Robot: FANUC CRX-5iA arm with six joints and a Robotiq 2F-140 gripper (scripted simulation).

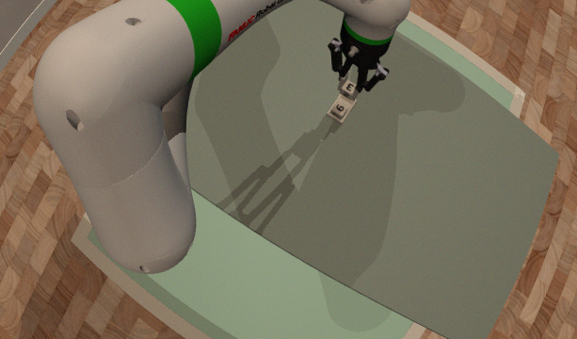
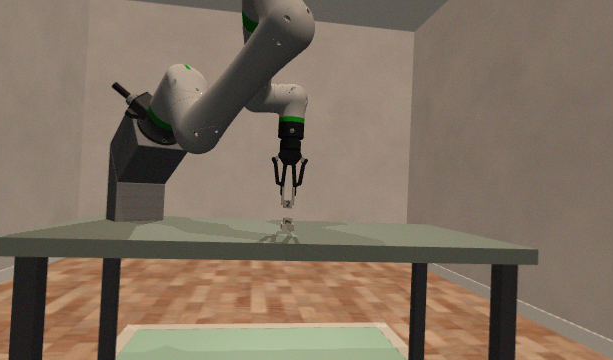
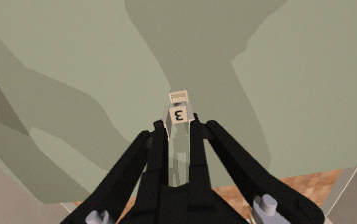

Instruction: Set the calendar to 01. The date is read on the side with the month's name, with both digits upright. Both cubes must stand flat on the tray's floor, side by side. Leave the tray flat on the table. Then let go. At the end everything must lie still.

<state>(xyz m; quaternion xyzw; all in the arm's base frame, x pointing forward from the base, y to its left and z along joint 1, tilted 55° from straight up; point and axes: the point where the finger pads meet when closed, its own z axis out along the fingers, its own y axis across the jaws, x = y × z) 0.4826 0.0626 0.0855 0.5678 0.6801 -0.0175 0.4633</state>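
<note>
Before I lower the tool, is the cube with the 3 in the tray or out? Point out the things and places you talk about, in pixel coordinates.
Out: the cube (image 1: pixel 348 88) (image 2: pixel 287 204) (image 3: pixel 179 114) hangs between the tool's fingers, with a visible gap above the tray (image 1: pixel 334 119) in the exterior view.

matt green tabletop (image 1: pixel 448 198) (image 2: pixel 236 250) (image 3: pixel 319 80), seemingly wooden floor (image 1: pixel 20 198) (image 2: pixel 246 290) (image 3: pixel 304 187), smooth arm (image 1: pixel 128 141) (image 2: pixel 246 75)

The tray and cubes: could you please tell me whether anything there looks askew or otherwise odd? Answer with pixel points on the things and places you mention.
Nothing looks damaged or spilled; one cube (image 1: pixel 348 88) (image 2: pixel 287 204) (image 3: pixel 179 114) is simply held in the pincer (image 1: pixel 353 85) (image 2: pixel 288 194) (image 3: pixel 178 111) above the table (image 1: pixel 448 188) (image 2: pixel 386 252) (image 3: pixel 319 75).
</note>
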